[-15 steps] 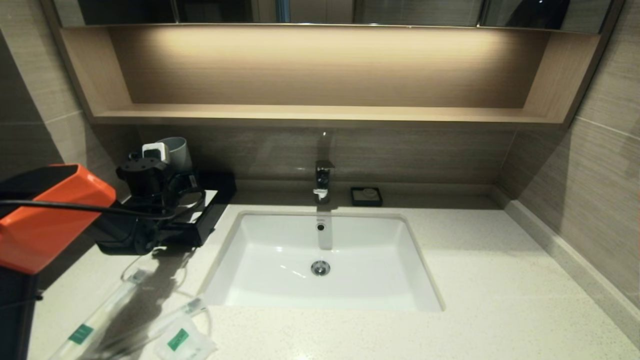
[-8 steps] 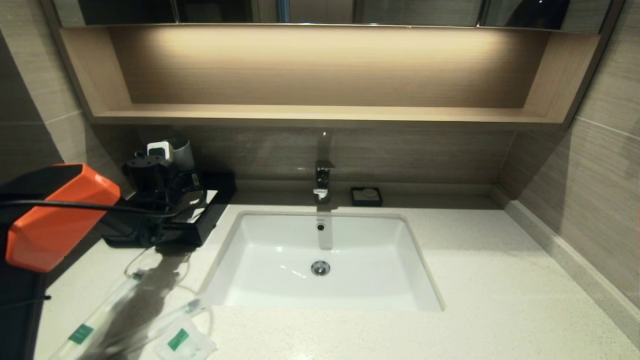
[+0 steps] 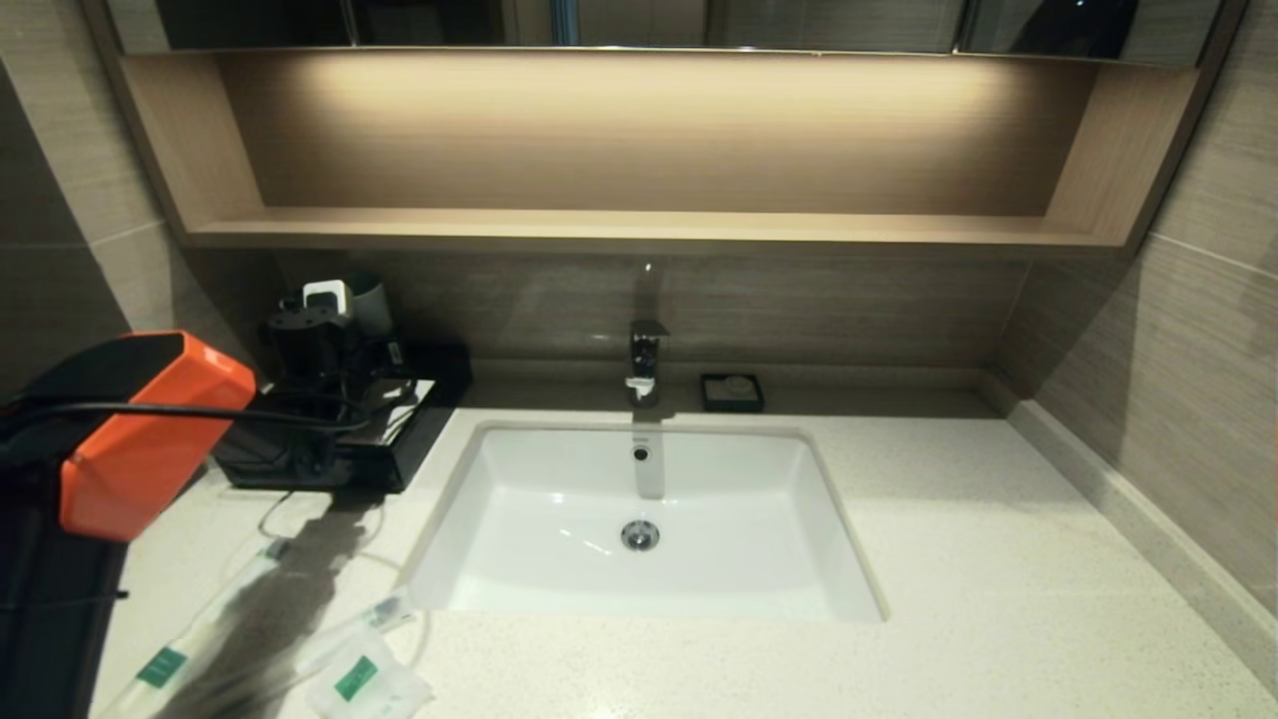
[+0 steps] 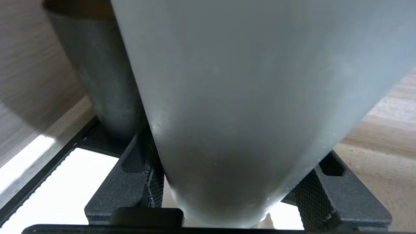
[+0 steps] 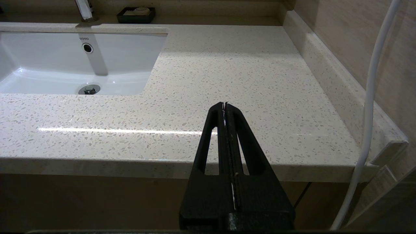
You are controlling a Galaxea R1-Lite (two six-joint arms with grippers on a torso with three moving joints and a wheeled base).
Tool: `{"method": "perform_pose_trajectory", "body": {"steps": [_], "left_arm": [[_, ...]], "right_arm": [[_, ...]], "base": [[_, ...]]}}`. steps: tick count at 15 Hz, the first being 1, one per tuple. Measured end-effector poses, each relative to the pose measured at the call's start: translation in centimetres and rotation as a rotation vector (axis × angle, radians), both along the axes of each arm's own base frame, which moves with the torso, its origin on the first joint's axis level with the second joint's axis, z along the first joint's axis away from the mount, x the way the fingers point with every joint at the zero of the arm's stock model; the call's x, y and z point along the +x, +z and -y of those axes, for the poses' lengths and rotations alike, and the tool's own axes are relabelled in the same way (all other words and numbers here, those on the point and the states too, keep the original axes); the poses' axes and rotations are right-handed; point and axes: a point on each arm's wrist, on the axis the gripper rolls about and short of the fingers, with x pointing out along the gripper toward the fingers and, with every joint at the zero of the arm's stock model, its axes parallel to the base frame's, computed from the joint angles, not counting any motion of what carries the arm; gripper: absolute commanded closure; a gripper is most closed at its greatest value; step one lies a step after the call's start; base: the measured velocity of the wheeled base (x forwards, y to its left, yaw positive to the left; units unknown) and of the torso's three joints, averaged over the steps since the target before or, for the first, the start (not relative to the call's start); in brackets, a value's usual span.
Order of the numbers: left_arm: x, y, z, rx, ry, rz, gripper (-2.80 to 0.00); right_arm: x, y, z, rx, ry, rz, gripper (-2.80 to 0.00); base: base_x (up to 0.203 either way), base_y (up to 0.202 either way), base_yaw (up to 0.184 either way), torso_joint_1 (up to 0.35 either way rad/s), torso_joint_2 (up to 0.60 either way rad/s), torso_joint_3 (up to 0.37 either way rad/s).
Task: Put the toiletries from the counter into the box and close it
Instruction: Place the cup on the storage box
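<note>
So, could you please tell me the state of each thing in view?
Left gripper: closed on light grey plastic cup.
Right gripper: shut, parked.
Clear-wrapped toiletries: lying on speckled stone counter.
Low black box: drawer unclear.
Chrome tap: off.

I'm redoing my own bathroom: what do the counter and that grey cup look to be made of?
The counter looks like polished stone or a stone composite: off-white with fine dark speckles and a glossy streak of reflected light. The grey cup looks like frosted, matte plastic: pale, slightly translucent and without sharp reflections, though frosted glass can't be ruled out.
</note>
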Motion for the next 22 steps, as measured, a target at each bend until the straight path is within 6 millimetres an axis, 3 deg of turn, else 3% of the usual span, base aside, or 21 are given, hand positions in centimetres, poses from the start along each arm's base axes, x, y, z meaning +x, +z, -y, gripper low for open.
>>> {"method": "perform_pose_trajectory", "body": {"steps": [6, 22], "left_arm": [[1.8, 0.0, 0.0, 0.001, -0.001, 0.003, 0.00], [3.9, -0.8, -0.1, 0.001, 0.002, -0.022, 0.00]], "right_arm": [[0.0, 0.0, 0.0, 0.000, 0.000, 0.000, 0.00], [0.0, 0.0, 0.0, 0.001, 0.000, 0.000, 0.00]], "base": [[0.000, 0.000, 0.000, 0.000, 0.00, 0.000], [0.000, 0.000, 0.000, 0.000, 0.00, 0.000]]}}
